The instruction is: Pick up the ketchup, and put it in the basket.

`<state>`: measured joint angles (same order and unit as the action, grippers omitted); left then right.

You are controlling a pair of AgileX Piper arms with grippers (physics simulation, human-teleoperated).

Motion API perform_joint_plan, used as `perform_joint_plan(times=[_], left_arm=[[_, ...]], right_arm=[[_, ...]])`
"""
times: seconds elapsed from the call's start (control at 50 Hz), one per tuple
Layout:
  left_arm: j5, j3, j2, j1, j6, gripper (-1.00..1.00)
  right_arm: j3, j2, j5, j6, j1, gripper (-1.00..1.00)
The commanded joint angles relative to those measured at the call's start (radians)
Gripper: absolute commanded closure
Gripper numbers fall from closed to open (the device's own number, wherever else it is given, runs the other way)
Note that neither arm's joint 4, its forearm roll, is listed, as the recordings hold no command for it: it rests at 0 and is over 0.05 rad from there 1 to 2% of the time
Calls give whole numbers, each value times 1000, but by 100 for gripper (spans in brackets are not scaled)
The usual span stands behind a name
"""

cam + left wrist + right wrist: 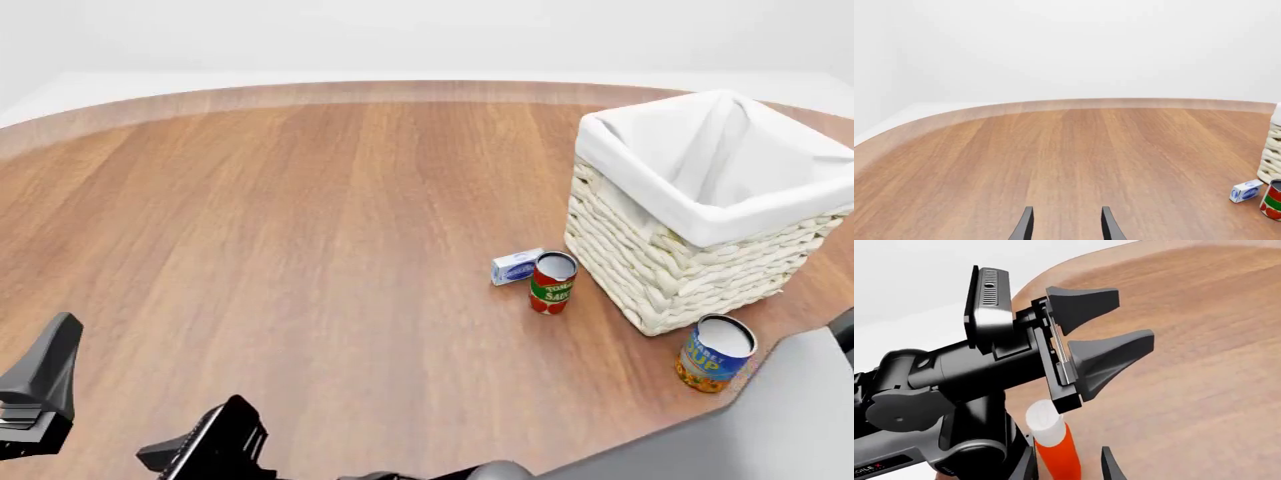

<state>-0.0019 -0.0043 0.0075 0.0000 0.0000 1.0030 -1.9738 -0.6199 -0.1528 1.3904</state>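
Below, in the right wrist view, the red ketchup bottle with its white cylindrical cap stands between the right gripper fingers, which are spread either side without visibly touching it; the left gripper, parted and empty, hangs just beyond.

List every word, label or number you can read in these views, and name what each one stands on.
"TOMA... SAUC...", cut off by the curve: red-and-green can.
Large letters on the blue-and-yellow can: too blurred to read.
Print on the small blue-and-white box: too small to read.
"...OILE X", cut off by the edge: left arm.
Ketchup: no label visible.
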Motion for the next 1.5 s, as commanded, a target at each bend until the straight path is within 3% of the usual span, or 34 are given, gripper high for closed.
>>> perform_joint_plan(times=[0.02,0.58,1.5], left_arm=[[0,0,0,0,0,-100],[0,0,0,0,0,-100],[0,0,0,0,0,-100]], right_arm=[[-2,6,-6,-10,12,-100],[53,-17,31,-4,46,-100],[193,-162,85,0,27,-100]])
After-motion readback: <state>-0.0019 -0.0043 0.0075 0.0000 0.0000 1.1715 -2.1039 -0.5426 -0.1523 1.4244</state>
